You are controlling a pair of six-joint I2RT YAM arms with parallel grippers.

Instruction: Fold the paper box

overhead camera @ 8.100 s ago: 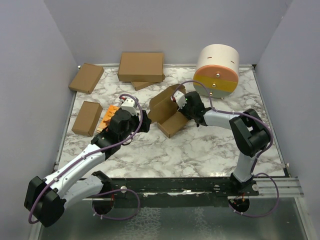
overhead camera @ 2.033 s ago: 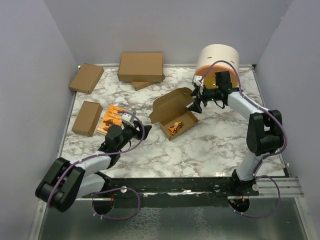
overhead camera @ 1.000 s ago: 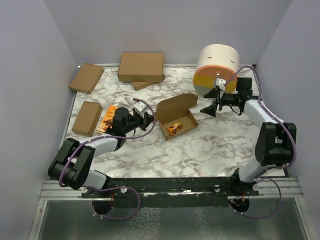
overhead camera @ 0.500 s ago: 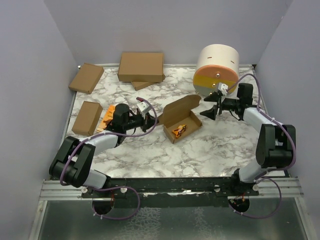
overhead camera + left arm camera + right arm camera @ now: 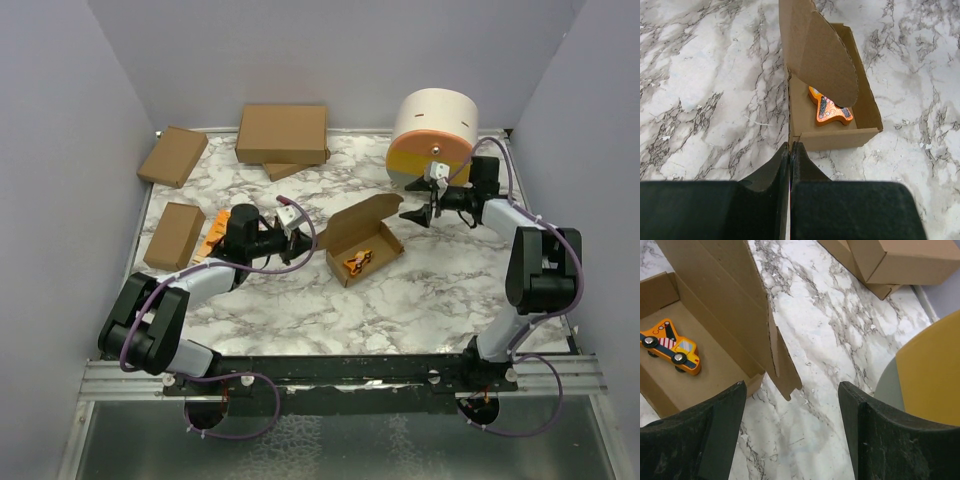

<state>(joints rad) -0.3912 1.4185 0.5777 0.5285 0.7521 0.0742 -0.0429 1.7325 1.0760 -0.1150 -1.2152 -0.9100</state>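
The paper box point(image 5: 372, 222) sits mid-table as a small open brown carton with its lid point(image 5: 816, 47) standing up. An orange toy car point(image 5: 355, 262) lies inside it. My left gripper point(image 5: 308, 245) is shut on the lid's left side tab, its tips point(image 5: 790, 146) right at the box's near left corner point(image 5: 792, 136). My right gripper point(image 5: 413, 214) is open on the box's right side. In the right wrist view the lid's side tab point(image 5: 786, 371) hangs ahead of the gap between the fingers point(image 5: 726, 426), and the toy car point(image 5: 670, 347) shows in the tray.
A wider brown carton point(image 5: 282, 133) lies at the back over another carton point(image 5: 290, 168). Two more cartons point(image 5: 172, 155) point(image 5: 174, 236) lie on the left, beside an orange booklet point(image 5: 213, 240). A white and yellow drum point(image 5: 433, 135) stands at the back right, close behind my right gripper.
The left gripper, now shut, has moved right to the box's corner, and the box has slid a little to the right. The right gripper has shifted slightly and its jaws have opened much wider.
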